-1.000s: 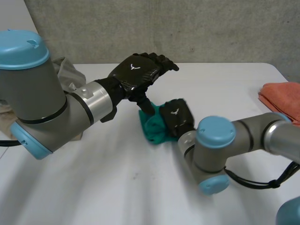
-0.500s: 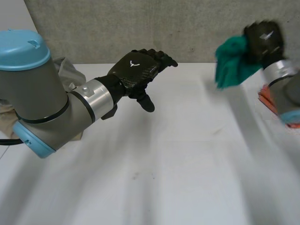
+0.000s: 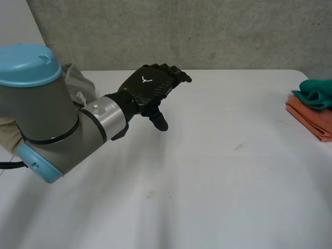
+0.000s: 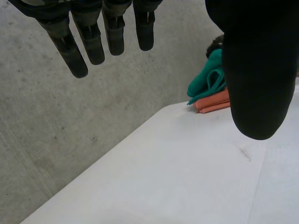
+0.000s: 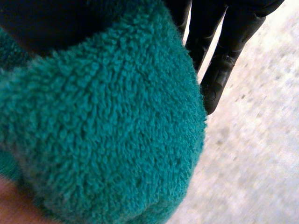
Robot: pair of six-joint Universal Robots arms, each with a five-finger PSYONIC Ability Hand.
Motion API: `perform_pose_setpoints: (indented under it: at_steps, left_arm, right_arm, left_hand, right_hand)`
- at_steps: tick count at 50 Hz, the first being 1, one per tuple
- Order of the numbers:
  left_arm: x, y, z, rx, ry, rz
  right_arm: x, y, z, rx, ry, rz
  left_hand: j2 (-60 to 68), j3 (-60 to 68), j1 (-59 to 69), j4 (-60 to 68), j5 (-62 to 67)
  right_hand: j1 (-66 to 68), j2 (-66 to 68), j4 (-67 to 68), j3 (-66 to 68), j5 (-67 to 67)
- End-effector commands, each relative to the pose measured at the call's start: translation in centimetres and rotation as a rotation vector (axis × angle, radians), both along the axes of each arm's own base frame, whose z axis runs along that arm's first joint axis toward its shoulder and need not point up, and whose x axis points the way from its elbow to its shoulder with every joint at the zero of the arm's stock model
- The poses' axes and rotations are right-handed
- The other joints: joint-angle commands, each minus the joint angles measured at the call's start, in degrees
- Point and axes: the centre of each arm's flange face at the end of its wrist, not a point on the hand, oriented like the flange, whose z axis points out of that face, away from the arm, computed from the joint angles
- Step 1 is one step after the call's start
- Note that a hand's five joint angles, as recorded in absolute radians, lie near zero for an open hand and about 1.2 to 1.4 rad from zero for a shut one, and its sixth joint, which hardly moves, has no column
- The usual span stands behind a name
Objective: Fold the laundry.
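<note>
A small folded green towel (image 3: 314,92) rests on top of a folded orange towel (image 3: 311,115) at the table's right edge. In the right wrist view the green towel (image 5: 103,130) bulges under my right hand (image 5: 219,70), whose fingers and thumb are closed round it. My left hand (image 3: 150,88) hovers over the middle left of the white table (image 3: 207,171), fingers straight and thumb hanging down, holding nothing. Beyond my left hand's thumb (image 4: 254,70), the left wrist view has the green towel (image 4: 210,79) lying on the orange one (image 4: 215,102).
A crumpled beige cloth (image 3: 78,83) lies at the table's left, behind my left arm. A grey concrete wall (image 3: 207,31) runs along the table's far edge.
My right hand lifted the green towel from the table's middle and carried it right, onto the orange towel. My left hand stayed open and drew back slightly.
</note>
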Motion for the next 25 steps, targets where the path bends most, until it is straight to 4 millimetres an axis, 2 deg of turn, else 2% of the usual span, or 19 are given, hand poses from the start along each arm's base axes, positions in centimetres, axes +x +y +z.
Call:
perform_pose_setpoints:
  at_steps: [1, 5, 7, 9, 10, 11, 12, 15, 16, 19, 20, 23, 25]
  left_arm:
    - [-0.1, 0.4, -0.2, 0.005, -0.004, -0.005]
    - [-0.2, 0.6, 0.0, 0.001, -0.002, -0.006]
    - [-0.4, 0.8, 0.1, -0.001, -0.001, -0.010]
    - [-0.4, 0.9, 0.1, -0.001, -0.001, -0.013]
    - [-0.5, 1.1, 0.2, -0.004, 0.001, -0.017]
    - [-0.6, 1.2, 0.2, -0.004, 0.001, -0.019]
    - [-0.6, 1.2, 0.3, -0.004, 0.001, -0.019]
    - [-0.6, 1.4, 0.4, -0.007, 0.003, -0.022]
    - [-0.6, 1.3, 0.4, -0.007, 0.004, -0.020]
    - [-0.5, 1.6, 1.1, -0.021, 0.013, -0.023]
    - [-0.5, 1.7, 1.4, -0.026, 0.016, -0.023]
    - [-0.3, 1.7, 1.9, -0.037, 0.023, -0.020]
    - [-0.2, 1.7, 2.0, -0.038, 0.024, -0.017]
  right_arm:
    - [-0.7, 1.4, -2.2, 0.051, 0.040, 0.056]
    - [-1.0, 1.8, -1.7, 0.048, 0.043, 0.047]
    - [-1.0, 2.0, -1.5, 0.054, 0.041, 0.046]
    - [-0.9, 2.4, -1.3, 0.067, 0.036, 0.042]
    - [-1.3, 3.0, -0.7, 0.090, 0.027, 0.028]
    - [-1.5, 3.2, -0.3, 0.100, 0.021, 0.022]
    - [-2.3, 3.8, 1.2, 0.118, 0.009, 0.000]
    - [-4.1, 4.8, 3.6, 0.158, -0.021, -0.054]
    - [-5.4, 5.6, 5.0, 0.195, -0.046, -0.098]
    - [-7.2, 6.6, 6.8, 0.235, -0.056, -0.181]
    - [-8.5, 7.3, 7.8, 0.252, -0.030, -0.264]
    - [-10.3, 8.4, 9.3, 0.270, 0.046, -0.396]
    - [-12.2, 9.5, 11.2, 0.275, 0.171, -0.549]
  left_hand:
    - [3.6, 4.1, 3.8, 3.8, 3.6]
    - [3.6, 4.1, 3.8, 3.8, 3.6]
    - [3.6, 4.1, 3.8, 3.8, 3.6]
    - [3.6, 4.1, 3.8, 3.8, 3.6]
    - [3.6, 4.1, 3.8, 3.8, 3.6]
    - [3.6, 4.1, 3.8, 3.8, 3.6]
    - [3.6, 4.1, 3.8, 3.8, 3.6]
    - [3.6, 4.1, 3.8, 3.8, 3.6]
    - [3.6, 4.1, 3.8, 3.8, 3.6]
    - [3.4, 4.0, 3.6, 3.6, 3.5]
    - [3.4, 4.0, 3.6, 3.6, 3.5]
    - [3.4, 4.0, 3.6, 3.6, 3.5]
    - [3.2, 3.8, 3.4, 3.4, 3.3]
  right_hand:
    - [23.1, 12.4, 12.1, 12.6, 16.0]
    - [21.5, 10.8, 10.4, 11.0, 14.4]
    - [-6.3, -17.0, -17.4, -16.8, -13.4]
    - [-41.6, -52.2, -52.6, -52.1, -48.7]
    - [-46.9, -57.6, -57.9, -57.4, -54.0]
    - [-46.9, -57.6, -57.9, -57.4, -54.0]
    - [-46.9, -57.6, -57.9, -57.4, -54.0]
    - [-46.9, -57.6, -57.9, -57.4, -54.0]
    - [-46.9, -57.6, -57.9, -57.4, -54.0]
    - [-46.9, -57.6, -57.9, -57.4, -54.0]
    - [-46.9, -57.6, -57.9, -57.4, -54.0]
    - [-46.9, -57.6, -57.9, -57.4, -54.0]
    - [-46.9, -57.6, -57.9, -57.4, -54.0]
